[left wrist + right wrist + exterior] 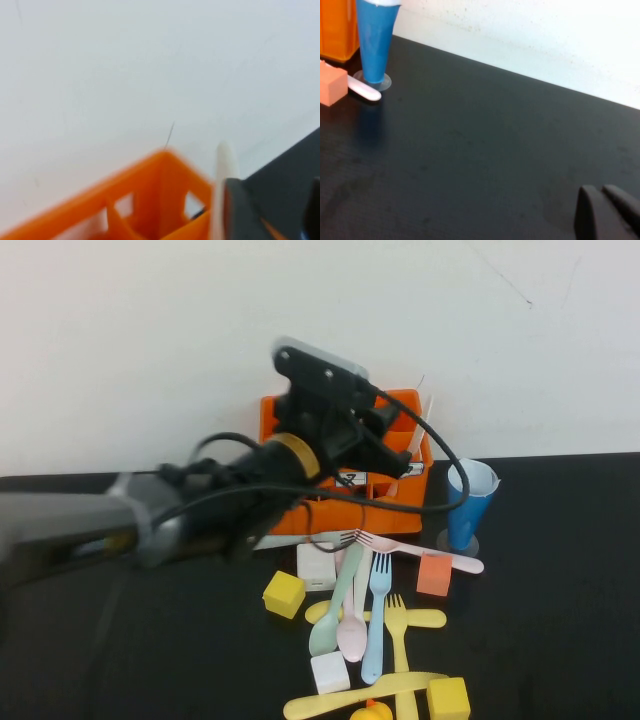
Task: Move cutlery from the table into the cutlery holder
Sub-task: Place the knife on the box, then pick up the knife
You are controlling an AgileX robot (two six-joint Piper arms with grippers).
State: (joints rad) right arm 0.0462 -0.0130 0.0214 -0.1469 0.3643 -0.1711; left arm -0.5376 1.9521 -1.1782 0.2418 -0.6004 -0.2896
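The orange cutlery holder [400, 502] stands at the back middle of the black table [560, 600]. My left gripper [395, 445] hovers over the holder's right end. Its fingers are apart, with the table showing between them in the left wrist view [277, 197]. A white piece of cutlery [223, 175] stands upright at the holder's corner [165, 180], just outside one finger [242, 210]. In front of the holder lie a pink fork [425, 552], a mint spoon [335, 605], a pink spoon [355, 625], a blue fork [377, 620], a yellow fork [400, 645] and a yellow knife [350, 700]. My right gripper [605, 210] is shut and empty, well above bare table to the right.
A blue cup [470, 505] stands right of the holder and also shows in the right wrist view [376, 40]. Yellow [284, 594], orange [433, 574] and white [330, 672] cubes lie among the cutlery. A yellow duck [370, 714] sits at the front edge.
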